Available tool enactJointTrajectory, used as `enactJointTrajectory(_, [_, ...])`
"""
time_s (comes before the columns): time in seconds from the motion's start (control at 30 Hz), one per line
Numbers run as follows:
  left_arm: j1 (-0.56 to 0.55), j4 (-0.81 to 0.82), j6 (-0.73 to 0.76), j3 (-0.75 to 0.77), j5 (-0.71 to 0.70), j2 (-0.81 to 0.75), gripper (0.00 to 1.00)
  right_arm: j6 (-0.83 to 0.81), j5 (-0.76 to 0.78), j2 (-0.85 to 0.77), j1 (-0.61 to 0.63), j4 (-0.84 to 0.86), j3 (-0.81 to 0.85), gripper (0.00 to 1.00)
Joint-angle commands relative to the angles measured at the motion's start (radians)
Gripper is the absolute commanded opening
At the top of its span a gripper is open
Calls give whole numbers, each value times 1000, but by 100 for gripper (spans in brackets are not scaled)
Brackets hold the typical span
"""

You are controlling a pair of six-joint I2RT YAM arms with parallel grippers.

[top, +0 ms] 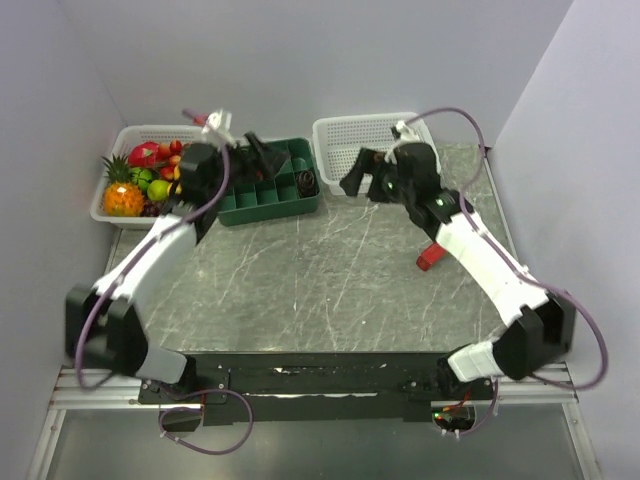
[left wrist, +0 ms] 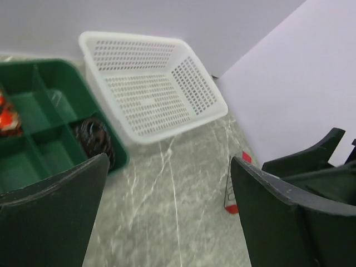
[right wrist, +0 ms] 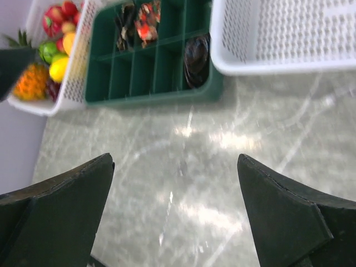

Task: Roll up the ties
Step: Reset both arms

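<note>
A dark rolled tie (top: 307,182) lies in the rightmost compartment of the green divided tray (top: 270,213). The left wrist view has this tie (left wrist: 95,139) beside a red-flecked tie (left wrist: 8,119) in the tray (left wrist: 119,153). In the right wrist view the rolled tie (right wrist: 196,61) sits right of a red-flecked tie (right wrist: 147,16) and a dark tie (right wrist: 125,22). My left gripper (top: 262,157) hovers over the tray, open and empty (left wrist: 169,161). To the right of the tray, my right gripper (top: 352,178) is raised over the table, open and empty (right wrist: 175,158).
An empty white basket (top: 365,118) stands at the back right, next to the tray. A white basket of toy fruit (top: 135,185) stands at the back left. A small red bar (top: 432,257) lies on the marble table under the right arm.
</note>
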Motion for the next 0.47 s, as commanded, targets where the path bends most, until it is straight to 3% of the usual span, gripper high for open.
enactJointTrajectory(0.0, [-8,-54,13,-223,-111,-264,96,-11,42,-173,11,25,-193,99])
enactJointTrajectory(0.23, [-8,-315,-16,-452,-338,-636,96,-22,154,-458,20,7,-484,99])
enactJointTrajectory(0.43, [-5,-307,6,-626,-371,-800,96,-65,249,-606,20,-15,-531,99])
